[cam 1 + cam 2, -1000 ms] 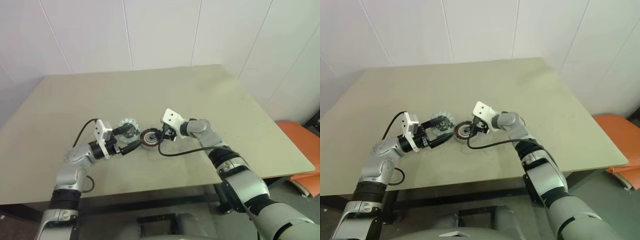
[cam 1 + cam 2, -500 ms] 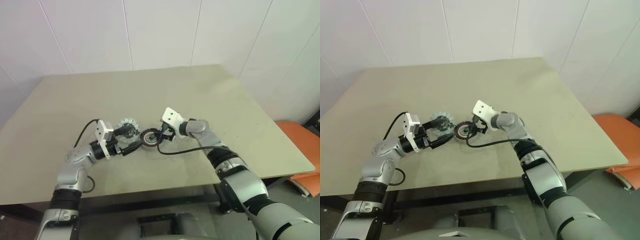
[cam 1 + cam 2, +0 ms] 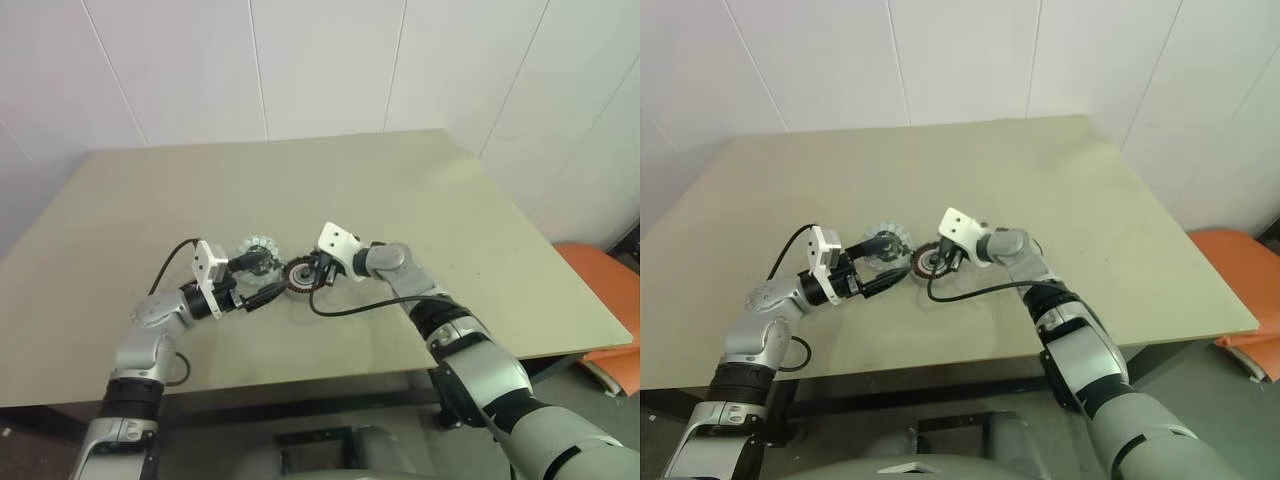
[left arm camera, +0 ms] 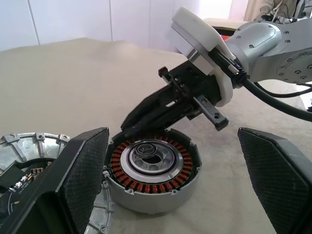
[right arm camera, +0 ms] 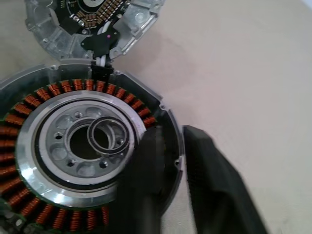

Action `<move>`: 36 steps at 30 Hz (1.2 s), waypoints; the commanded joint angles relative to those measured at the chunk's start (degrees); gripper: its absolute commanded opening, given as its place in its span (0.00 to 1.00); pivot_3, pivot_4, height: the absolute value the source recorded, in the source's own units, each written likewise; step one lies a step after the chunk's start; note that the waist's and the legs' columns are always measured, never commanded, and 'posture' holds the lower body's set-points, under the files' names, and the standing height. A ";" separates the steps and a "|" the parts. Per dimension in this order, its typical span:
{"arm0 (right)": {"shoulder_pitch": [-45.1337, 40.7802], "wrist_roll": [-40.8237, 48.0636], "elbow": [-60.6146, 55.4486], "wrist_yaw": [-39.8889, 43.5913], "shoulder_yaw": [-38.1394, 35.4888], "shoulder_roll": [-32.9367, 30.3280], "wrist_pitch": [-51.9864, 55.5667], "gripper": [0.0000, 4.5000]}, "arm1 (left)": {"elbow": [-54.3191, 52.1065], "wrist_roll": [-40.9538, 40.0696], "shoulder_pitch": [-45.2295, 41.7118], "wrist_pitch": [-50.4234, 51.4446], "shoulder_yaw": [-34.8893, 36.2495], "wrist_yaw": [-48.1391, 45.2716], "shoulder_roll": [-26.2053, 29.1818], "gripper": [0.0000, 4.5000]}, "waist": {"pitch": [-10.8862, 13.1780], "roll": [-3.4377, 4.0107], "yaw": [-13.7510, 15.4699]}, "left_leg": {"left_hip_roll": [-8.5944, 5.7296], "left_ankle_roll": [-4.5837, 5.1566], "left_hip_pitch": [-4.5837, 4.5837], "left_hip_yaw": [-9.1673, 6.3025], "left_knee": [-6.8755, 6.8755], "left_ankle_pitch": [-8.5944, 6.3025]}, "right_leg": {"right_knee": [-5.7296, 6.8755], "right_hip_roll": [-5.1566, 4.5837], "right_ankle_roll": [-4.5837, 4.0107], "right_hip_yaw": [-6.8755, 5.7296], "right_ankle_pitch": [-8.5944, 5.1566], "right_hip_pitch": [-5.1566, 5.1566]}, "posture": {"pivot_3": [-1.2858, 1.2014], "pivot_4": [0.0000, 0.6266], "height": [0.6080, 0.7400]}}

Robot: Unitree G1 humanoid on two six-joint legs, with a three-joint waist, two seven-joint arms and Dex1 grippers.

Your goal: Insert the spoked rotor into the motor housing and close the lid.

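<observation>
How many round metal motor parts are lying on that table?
2. A copper-wound round motor part lies on the beige table under the right gripper; a silvery-grey round cover lies touching it, by the left gripper.

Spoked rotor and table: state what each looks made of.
Spoked rotor: reddish coils, apparently copper wire, around a bright, shiny silver-grey ring, likely machined metal, inside a matte grey rim.
Table: flat, matte beige top without visible grain; possibly laminate or painted board, hard to tell.
</observation>
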 commanded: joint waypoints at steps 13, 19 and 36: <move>0.56 2.08 -3.41 3.45 0.35 1.41 4.12 0.01 | 0.31 0.37 -1.08 -1.08 0.12 -0.04 0.55 1.00 | 0.00 0.00 -0.02 | 0.00 0.00 0.01 0.00 0.00 0.00 | 0.01 0.01 0.03 0.00 0.02 0.00 | 0.52 0.00 1.00; 1.41 2.38 -5.04 4.16 0.70 1.73 5.34 0.01 | 0.70 0.56 -0.91 -1.33 0.08 -0.15 0.57 1.00 | 0.00 0.00 -0.05 | 0.00 0.00 0.02 -0.01 0.00 0.00 | 0.01 0.01 0.06 0.00 0.03 0.00 | 0.52 0.00 1.00; 1.49 2.76 -5.61 3.79 0.19 2.22 6.47 0.33 | 1.94 1.24 -1.03 -1.93 -0.03 -0.55 0.74 1.00 | -0.01 -0.01 -0.22 | 0.00 0.00 0.04 0.00 -0.02 0.00 | 0.01 0.04 0.06 0.00 0.04 0.00 | 0.52 0.00 1.00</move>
